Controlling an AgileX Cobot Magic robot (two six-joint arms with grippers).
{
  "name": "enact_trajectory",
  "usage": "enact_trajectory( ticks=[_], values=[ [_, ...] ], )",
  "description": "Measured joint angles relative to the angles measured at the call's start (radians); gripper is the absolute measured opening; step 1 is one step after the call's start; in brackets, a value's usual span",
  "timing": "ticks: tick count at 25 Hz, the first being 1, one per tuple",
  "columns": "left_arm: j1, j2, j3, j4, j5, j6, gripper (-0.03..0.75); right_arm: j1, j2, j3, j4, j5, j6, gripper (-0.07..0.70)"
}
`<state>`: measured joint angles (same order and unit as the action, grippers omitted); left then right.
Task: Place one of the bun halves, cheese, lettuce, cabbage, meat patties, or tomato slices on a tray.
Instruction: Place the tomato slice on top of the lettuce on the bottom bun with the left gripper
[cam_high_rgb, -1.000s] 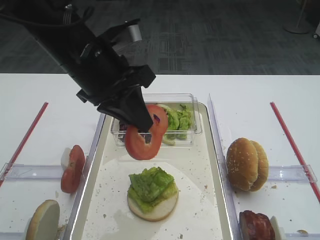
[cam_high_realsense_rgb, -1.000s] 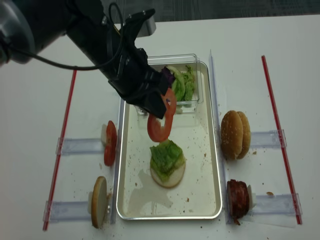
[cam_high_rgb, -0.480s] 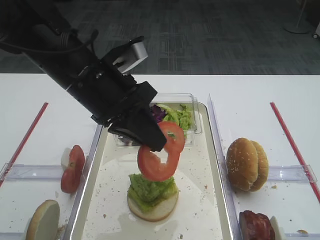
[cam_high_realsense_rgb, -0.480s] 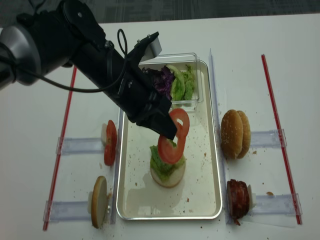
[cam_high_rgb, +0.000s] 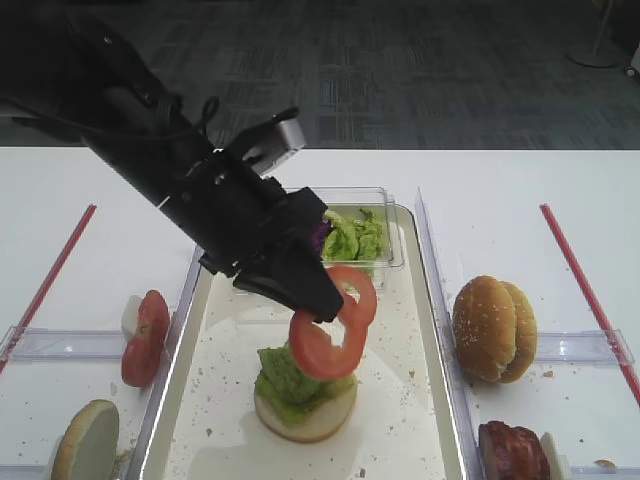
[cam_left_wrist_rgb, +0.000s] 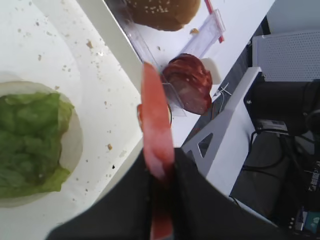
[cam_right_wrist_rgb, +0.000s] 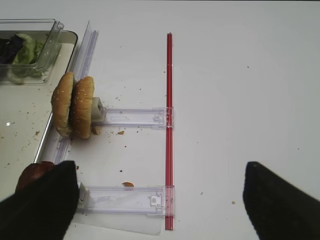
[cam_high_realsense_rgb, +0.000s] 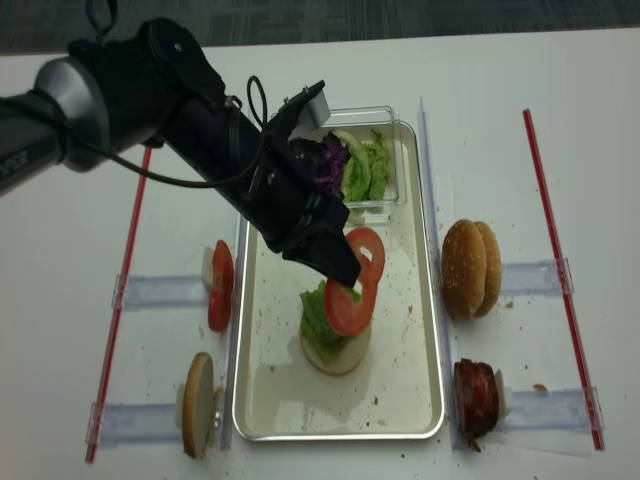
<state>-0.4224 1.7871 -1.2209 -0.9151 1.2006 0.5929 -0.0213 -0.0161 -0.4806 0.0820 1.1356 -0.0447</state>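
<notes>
Tomato slices hang pinched in the closed left gripper, just above the lettuce on a bun half in the tray — the fingertips hide part of the slices. How many slices are held is hard to tell. Right gripper — only two dark fingers show, standing well apart, holding nothing.

White table; tray; bun halves; red strips
</notes>
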Motion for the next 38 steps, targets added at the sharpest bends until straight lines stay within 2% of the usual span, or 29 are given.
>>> enact_trajectory(
  ticks=[7, 15, 22, 28, 38],
  values=[
    [0.006, 0.078, 0.000, -0.014, -0.009, 0.000, 0.036, 0.000, 0.000, 0.000, 0.000, 0.000, 0.000, 0.678],
    [0.092, 0.116, 0.000, -0.009, -0.018, -0.011, 0.035, 0.000, 0.000, 0.000, 0.000, 0.000, 0.000, 0.678],
    [0.089, 0.116, 0.007, 0.003, -0.018, -0.040, 0.035, 0.000, 0.000, 0.000, 0.000, 0.000, 0.000, 0.678],
    [0.089, 0.116, 0.065, 0.012, -0.018, -0.042, 0.035, 0.000, 0.000, 0.000, -0.002, 0.000, 0.000, 0.678],
    [0.089, 0.116, 0.071, -0.027, -0.018, -0.034, 0.035, 0.000, 0.000, 0.000, -0.002, 0.000, -0.003, 0.678]
  ],
)
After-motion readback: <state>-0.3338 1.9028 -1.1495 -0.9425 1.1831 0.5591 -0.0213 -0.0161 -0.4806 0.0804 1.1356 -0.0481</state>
